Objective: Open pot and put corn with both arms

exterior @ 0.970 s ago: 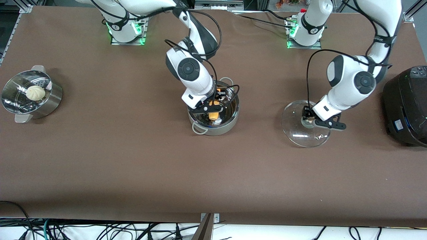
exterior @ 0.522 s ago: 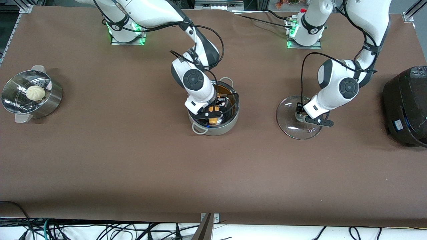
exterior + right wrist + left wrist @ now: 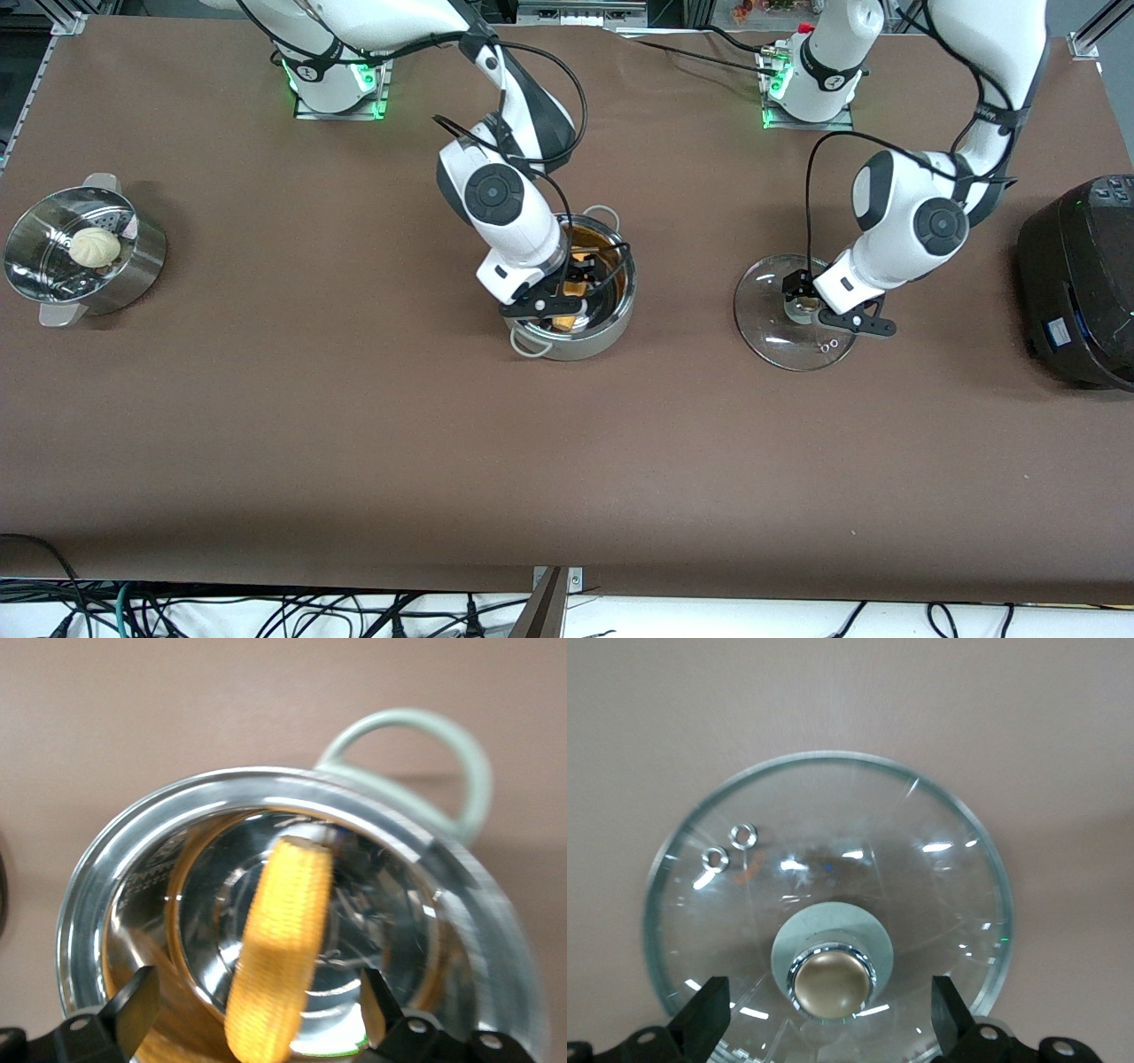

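Note:
The steel pot (image 3: 609, 330) stands lidless mid-table, nearer the right arm's base. The yellow corn (image 3: 576, 290) lies loose inside it. In the right wrist view the corn (image 3: 283, 930) rests across the pot's bottom, inside the rim (image 3: 266, 784). My right gripper (image 3: 571, 282) is open just above the pot, its fingers (image 3: 133, 1003) on either side of the corn without touching it. The glass lid (image 3: 780, 341) lies flat on the table toward the left arm's end. My left gripper (image 3: 808, 303) is open over the lid's knob (image 3: 830, 981), fingers (image 3: 709, 1010) apart from it.
A perforated steel steamer (image 3: 133, 275) with a pale bun (image 3: 95, 246) stands at the right arm's end of the table. A big black cooker (image 3: 1081, 275) stands at the left arm's end, well apart from the lid. The pot's grey loop handle (image 3: 425, 735) sticks out.
The right gripper let go of the corn in the pot and rose a little. The left gripper set the tilted lid flat on the table and opened off the knob.

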Robot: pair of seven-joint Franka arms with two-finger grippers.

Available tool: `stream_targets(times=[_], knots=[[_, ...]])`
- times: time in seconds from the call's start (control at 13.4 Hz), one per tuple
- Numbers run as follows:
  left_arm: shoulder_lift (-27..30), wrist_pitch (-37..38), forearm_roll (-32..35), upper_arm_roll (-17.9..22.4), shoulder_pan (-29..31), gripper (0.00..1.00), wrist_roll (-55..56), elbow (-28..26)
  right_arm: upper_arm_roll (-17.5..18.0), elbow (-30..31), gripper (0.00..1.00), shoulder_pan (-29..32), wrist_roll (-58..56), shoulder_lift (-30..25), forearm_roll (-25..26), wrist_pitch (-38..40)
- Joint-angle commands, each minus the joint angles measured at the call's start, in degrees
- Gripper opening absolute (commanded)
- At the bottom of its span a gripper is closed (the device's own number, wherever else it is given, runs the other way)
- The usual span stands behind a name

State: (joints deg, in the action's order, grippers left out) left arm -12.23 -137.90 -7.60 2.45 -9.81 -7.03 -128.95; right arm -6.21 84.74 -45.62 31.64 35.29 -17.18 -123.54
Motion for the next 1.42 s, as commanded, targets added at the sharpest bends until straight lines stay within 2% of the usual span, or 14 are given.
stream_targets(times=[0.0, 0.15, 0.22, 0.45, 0.67, 0.75, 0.82, 0.97, 1.12, 1.19, 1.27, 1.34], knots=[[7.64, 8.83, -0.39, 0.62, 0.58, 1.00, -0.53, 1.75, -3.27, 0.43, 1.00, 0.18, -0.79, -4.77, 0.48, 5.31], [9.50, 19.80, 0.13, 0.53, 1.99, 1.00, -0.44, 8.33, -6.95, 0.52, 1.00, 0.18, -2.10, -8.02, 0.75, 8.82], [9.76, 25.60, 2.57, 0.53, 2.77, 1.00, -0.44, 13.15, -9.67, 0.61, 1.00, 0.18, -5.16, -9.34, 1.62, 12.23], [10.12, 40.12, 6.54, 0.53, 3.04, 1.00, 0.17, 25.55, -19.07, 0.61, 1.00, 0.09, -15.09, -11.19, 7.58, 19.81], [10.29, 50.24, 8.13, 0.53, 3.04, 1.00, 5.08, 34.09, -28.30, 0.52, 1.00, 0.18, -24.41, -14.18, 8.14, 25.61], [10.29, 51.92, 8.13, 0.53, 3.39, 1.00, 5.80, 36.20, -28.77, 0.52, 1.00, 2.27, -25.30, -17.06, 8.39, 26.06], [10.29, 52.38, 8.13, 0.53, 3.74, 1.00, 5.89, 37.01, -26.59, 0.61, 1.00, 6.55, -25.75, -18.57, 8.22, 26.68], [10.29, 52.47, 7.96, 0.53, 4.36, 1.00, 5.98, 37.45, -16.52, 0.61, 1.00, 18.31, -25.67, -23.05, 9.35, 28.17], [10.29, 52.47, 7.43, 0.53, 4.89, 1.00, 6.15, 37.54, -5.54, 1.39, 1.00, 28.52, -26.01, -27.71, 14.95, 29.74], [10.29, 52.47, 7.43, 0.53, 5.24, 1.00, 6.24, 37.80, 1.39, 1.66, 1.00, 33.53, -26.28, -28.94, 19.60, 32.54], [10.21, 52.47, 7.34, 0.53, 5.24, 1.00, 6.33, 37.81, 6.86, 3.66, 1.00, 38.45, -25.41, -30.61, 21.56, 35.62], [10.12, 52.47, 7.34, 0.53, 5.24, 1.00, 6.33, 37.81, 7.96, 9.60, 1.00, 40.50, -25.31, -34.28, 21.14, 33.12]])
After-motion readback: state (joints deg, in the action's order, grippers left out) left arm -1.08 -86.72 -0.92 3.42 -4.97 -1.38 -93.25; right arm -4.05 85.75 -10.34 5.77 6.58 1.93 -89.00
